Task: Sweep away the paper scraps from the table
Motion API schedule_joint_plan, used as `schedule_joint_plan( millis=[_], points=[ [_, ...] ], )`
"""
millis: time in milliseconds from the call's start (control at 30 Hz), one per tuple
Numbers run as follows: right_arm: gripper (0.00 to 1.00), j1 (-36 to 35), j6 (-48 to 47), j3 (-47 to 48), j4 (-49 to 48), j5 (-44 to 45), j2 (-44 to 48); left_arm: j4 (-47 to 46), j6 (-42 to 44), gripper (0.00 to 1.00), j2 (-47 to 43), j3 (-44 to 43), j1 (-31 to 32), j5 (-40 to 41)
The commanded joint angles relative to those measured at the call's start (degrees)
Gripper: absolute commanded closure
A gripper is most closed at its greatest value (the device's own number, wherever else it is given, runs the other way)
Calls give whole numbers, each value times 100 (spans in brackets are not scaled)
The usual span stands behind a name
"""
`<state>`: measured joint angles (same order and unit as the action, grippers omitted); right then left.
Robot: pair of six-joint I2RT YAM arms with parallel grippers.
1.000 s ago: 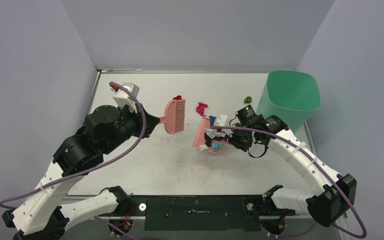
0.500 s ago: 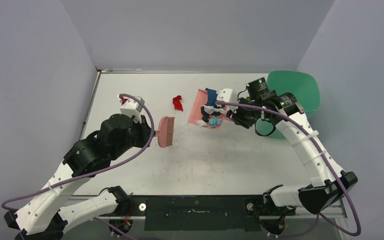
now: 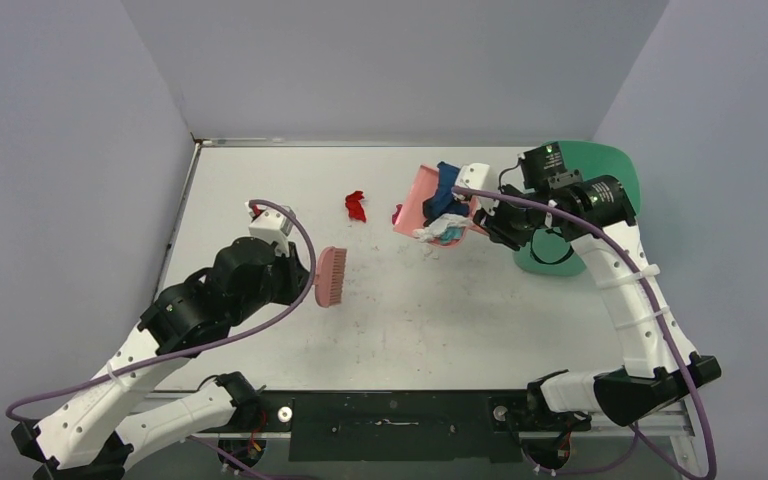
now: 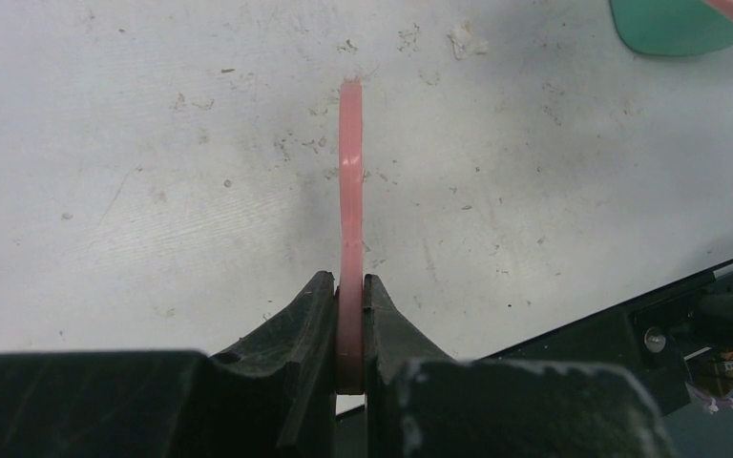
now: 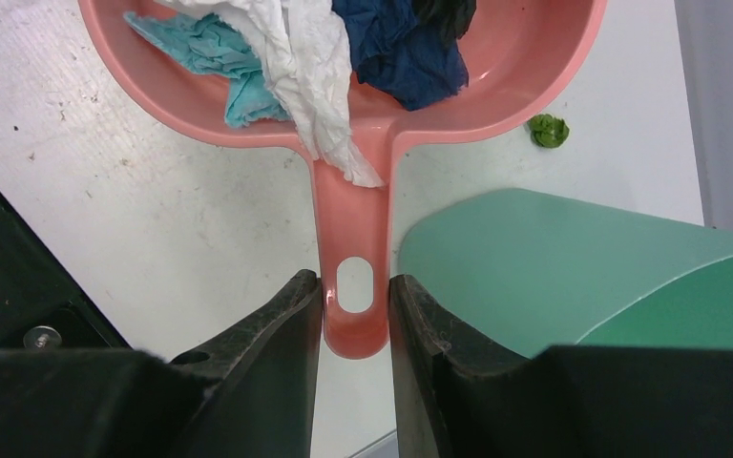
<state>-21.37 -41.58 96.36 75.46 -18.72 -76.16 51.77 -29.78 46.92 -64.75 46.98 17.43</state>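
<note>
Top external view: the right gripper (image 3: 487,214) has its jaws pinched on the handle of a pink plastic dustpan (image 3: 420,190), which is held tilted over the flat white speckled table (image 3: 440,320). Crumpled paper scraps (image 5: 305,57) lie in the pan ahead of the fingers, white, cyan and dark blue, and the white one spills onto the handle. A green plastic bin (image 3: 620,160) stands just behind and beside this gripper, and the arm covers much of it. A small green scrap (image 5: 548,131) lies on the table beyond the bin's rim. A red scrap (image 3: 356,205) lies on the table on the far side of the pan from the gripper. A magenta bit (image 3: 397,213) at the pan's edge is half hidden.

The left gripper (image 4: 348,286) is pressed together on the thin handle of a pink plastic brush (image 3: 330,277), well apart from the red scrap. Its wrist camera sees the brush edge-on, so the bristles cannot be made out.
</note>
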Motion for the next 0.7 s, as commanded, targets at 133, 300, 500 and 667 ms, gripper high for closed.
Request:
schedule_joint_plan(
  millis=[133,300,500,667],
  points=[
    [95,407,115,331,-20,308,255,-611,31,100,-49,212,-24,-165],
    [95,807,137,418,-159,306,286,-778,34,100,-31,402,-36,-317],
    [95,1527,110,578,-326,202,202,-820,75,100,-17,492,-31,-423],
    [95,2211,61,712,-477,10,42,-833,121,100,-41,579,-40,-470]
  ],
)
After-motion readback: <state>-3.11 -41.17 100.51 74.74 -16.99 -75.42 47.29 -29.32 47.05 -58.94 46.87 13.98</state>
